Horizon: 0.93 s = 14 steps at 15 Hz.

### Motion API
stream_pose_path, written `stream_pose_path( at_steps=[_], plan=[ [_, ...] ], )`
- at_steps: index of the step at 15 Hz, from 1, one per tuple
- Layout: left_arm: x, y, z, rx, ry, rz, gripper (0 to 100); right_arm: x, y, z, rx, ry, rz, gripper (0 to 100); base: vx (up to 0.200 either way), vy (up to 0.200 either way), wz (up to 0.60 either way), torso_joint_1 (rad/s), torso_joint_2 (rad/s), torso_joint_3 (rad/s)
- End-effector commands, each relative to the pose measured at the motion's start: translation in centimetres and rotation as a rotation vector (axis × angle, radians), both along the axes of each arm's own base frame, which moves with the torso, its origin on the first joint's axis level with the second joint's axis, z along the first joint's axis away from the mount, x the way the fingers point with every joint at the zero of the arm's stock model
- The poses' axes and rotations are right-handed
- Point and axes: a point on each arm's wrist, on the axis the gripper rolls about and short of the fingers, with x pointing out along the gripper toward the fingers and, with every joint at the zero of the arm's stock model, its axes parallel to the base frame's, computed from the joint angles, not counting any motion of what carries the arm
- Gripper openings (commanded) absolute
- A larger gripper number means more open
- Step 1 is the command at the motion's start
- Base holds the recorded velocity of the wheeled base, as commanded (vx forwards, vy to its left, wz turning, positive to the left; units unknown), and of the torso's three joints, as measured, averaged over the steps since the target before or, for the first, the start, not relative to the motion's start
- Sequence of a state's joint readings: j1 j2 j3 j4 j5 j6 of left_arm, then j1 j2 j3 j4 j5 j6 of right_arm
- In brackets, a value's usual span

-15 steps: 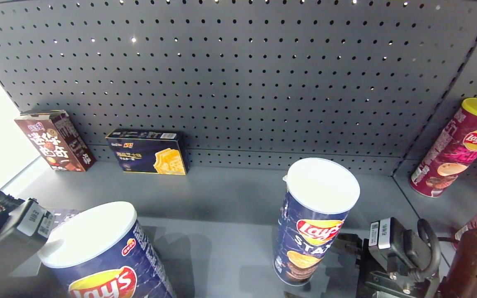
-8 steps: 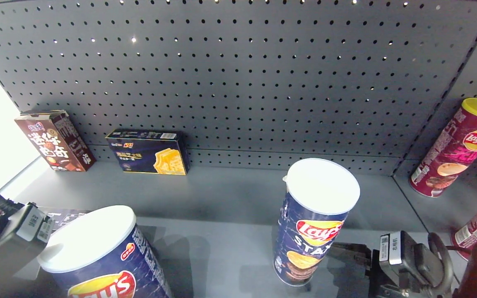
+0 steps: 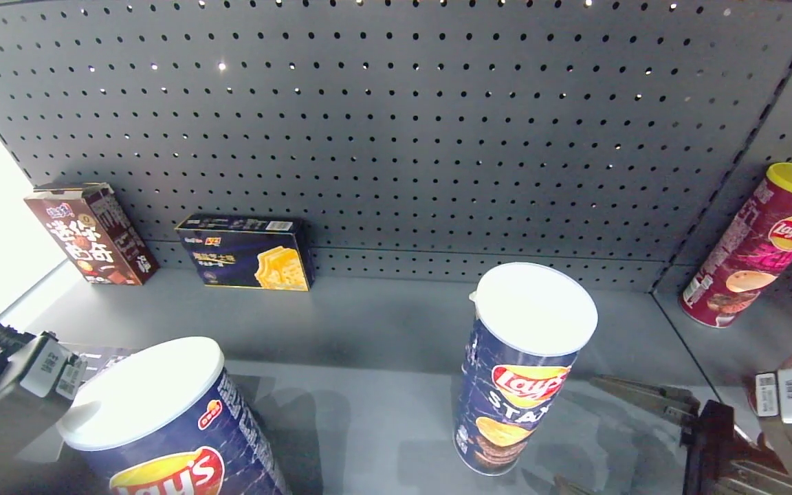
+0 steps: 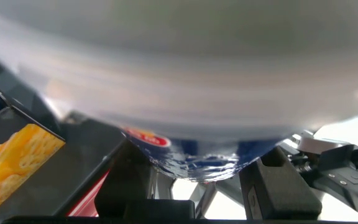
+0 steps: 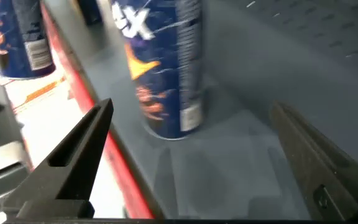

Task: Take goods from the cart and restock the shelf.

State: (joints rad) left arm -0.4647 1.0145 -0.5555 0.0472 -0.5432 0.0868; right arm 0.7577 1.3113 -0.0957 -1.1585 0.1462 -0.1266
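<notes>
The left gripper (image 4: 197,177) is clamped on a blue crisp tube with a white plastic lid (image 3: 162,419) at the near left. The right gripper (image 3: 581,430) gapes wide and empty, just right of a second blue crisp tube (image 3: 523,371) standing upright on the grey metal shelf (image 3: 382,323).

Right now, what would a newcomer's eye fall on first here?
Two blue chip cans with white lids stand out. The standing can is upright on the middle of the shelf, the open right gripper close by, not touching. The held can sits in the left gripper at front left.
</notes>
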Motion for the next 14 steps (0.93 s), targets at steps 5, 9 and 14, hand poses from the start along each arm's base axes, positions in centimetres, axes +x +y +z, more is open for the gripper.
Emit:
stream_pose_path(
  at_steps=[5, 9, 14],
  plan=[
    [-0.1, 0.1, -0.1, 0.002, 0.000, 0.004, 0, -2.1, -3.5, 0.0, 0.000, -0.098, -0.088, 100, 0.000, 0.000, 0.00, 0.000, 0.00, 0.000],
    [-0.1, 0.1, 0.0, 0.003, -0.005, 0.009, 0, -2.6, -5.4, 0.9, 0.046, -0.165, -0.208, 100, 0.000, 0.000, 0.00, 0.000, 0.00, 0.000],
    [-0.4, 0.2, 0.0, 0.000, -0.009, 0.010, 0, -4.5, -8.0, 1.4, 0.073, -0.234, -0.378, 100, 0.000, 0.000, 0.00, 0.000, 0.00, 0.000]
  ],
)
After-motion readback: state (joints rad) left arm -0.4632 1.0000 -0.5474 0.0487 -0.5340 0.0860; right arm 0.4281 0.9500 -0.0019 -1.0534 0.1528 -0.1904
